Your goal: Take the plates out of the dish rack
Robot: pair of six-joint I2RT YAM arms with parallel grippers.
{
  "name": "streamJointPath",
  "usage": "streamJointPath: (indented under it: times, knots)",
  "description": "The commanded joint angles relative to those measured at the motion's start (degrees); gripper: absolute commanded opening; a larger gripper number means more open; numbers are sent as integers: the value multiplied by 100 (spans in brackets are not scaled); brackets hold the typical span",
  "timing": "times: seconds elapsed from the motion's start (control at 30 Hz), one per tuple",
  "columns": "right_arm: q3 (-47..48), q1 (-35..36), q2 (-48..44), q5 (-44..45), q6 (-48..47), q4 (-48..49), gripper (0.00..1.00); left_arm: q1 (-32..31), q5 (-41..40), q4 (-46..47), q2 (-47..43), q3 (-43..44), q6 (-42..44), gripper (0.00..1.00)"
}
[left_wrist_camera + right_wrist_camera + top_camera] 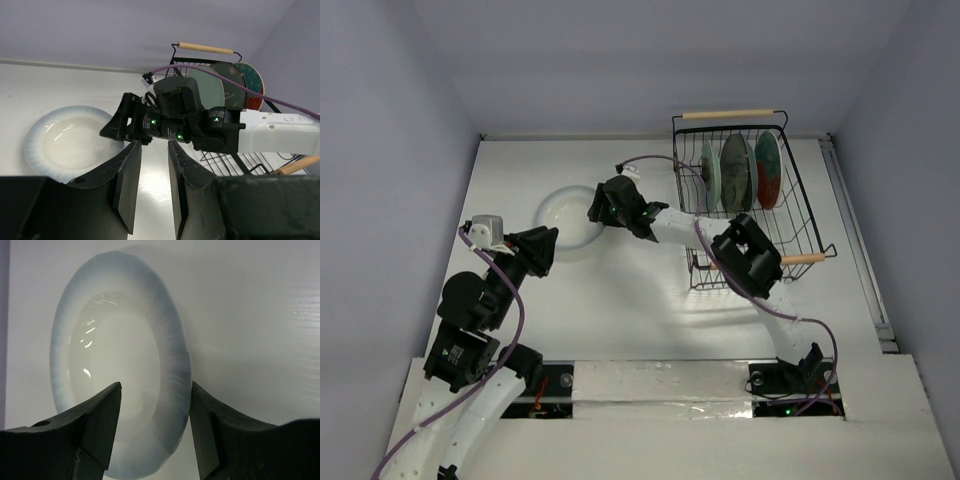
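As the white plate [565, 222] lies flat left of the dish rack [728, 114], seemingly delivered, the right gripper [155, 387] hovers over it, jaws apart; the left gripper [154, 150] is parted too, empty.

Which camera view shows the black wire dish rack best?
The top external view: nearly the whole dish rack shows, with both wooden handles and three plates standing in it. The left wrist view catches only part of it, behind the right arm. The right wrist view shows none of it.
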Motion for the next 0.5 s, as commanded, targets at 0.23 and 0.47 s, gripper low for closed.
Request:
streamJointPath:
  times: [0.23, 0.47]
  knots:
    - [536, 88, 29, -346, 321, 580, 77, 19, 75, 294, 14, 45, -19, 26]
    - [-35, 88, -305, -127, 392, 678, 59, 19, 66, 294, 5, 45, -10, 26]
